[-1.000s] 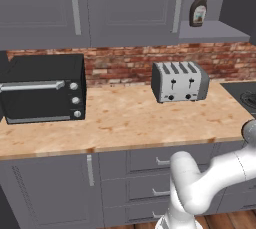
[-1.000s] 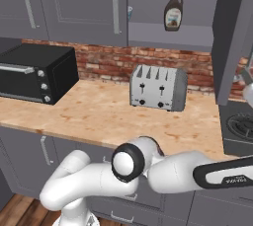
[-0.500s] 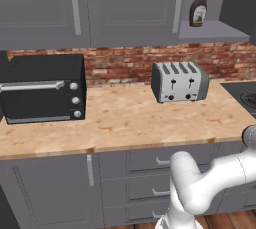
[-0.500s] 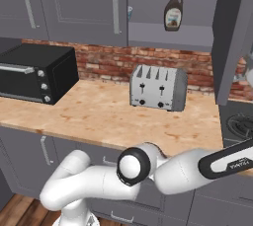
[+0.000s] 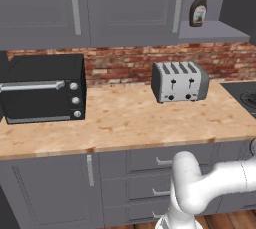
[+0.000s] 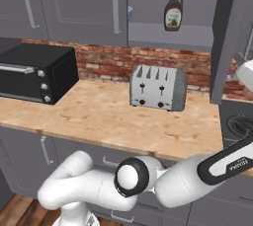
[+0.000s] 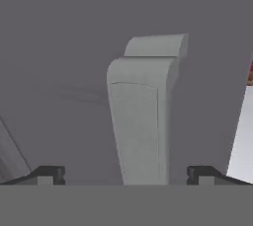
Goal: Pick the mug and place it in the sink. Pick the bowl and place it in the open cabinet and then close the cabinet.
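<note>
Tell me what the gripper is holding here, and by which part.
Nothing is held. The gripper is open, its fingertips standing wide on either side of the cabinet door's bar handle, not closed on it.

A home kitchen: a wooden counter against red brick, a black toaster oven, silver toaster, grey wall cabinets and a stove burner far right.

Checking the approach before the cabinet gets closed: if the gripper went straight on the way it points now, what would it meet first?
Most likely the silver bar handle on the grey cabinet door. It stands dead centre between the open gripper's fingertips, with the door panel right behind. Depth is hard to judge.
</note>
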{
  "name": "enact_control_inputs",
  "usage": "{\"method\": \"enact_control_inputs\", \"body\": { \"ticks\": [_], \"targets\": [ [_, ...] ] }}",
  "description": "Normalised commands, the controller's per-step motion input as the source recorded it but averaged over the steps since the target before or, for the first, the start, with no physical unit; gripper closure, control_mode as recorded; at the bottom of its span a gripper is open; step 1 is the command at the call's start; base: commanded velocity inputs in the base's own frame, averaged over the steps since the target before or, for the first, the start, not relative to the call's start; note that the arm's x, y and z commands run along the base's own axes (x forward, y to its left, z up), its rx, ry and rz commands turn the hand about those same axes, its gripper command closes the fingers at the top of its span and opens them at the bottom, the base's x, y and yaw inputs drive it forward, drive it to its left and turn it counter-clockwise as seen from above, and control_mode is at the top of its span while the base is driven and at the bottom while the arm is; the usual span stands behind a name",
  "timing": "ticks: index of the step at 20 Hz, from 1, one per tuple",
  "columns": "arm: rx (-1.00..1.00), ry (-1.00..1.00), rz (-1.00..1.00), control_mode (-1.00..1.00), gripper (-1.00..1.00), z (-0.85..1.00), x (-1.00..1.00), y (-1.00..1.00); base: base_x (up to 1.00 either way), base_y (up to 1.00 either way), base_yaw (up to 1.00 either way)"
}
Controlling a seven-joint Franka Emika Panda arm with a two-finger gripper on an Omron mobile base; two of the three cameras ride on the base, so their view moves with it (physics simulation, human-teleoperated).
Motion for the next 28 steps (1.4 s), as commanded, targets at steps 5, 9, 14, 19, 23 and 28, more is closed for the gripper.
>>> {"method": "enact_control_inputs", "body": {
  "ticks": [5,9,14,19,23,28],
  "targets": [
    [-0.34,0.04,-0.25,-1.00,-1.00,0.00,0.00,1.00,0.00,0.00,0.00],
    [-0.39,0.10,-0.25,-1.00,-1.00,0.05,0.00,1.00,0.00,0.00,0.00],
    [-0.27,0.03,-0.32,-1.00,-1.00,0.01,0.21,1.00,0.00,0.00,0.00],
    [-0.08,0.00,-0.48,-1.00,-1.00,-0.18,0.69,1.00,0.00,0.00,0.00],
    [-0.03,0.00,-0.52,-1.00,-1.00,-0.32,0.90,0.99,0.00,0.00,0.00],
    [0.00,-0.01,-0.50,-1.00,-1.00,-0.29,0.97,0.93,0.00,0.00,0.00]
  ]
}}
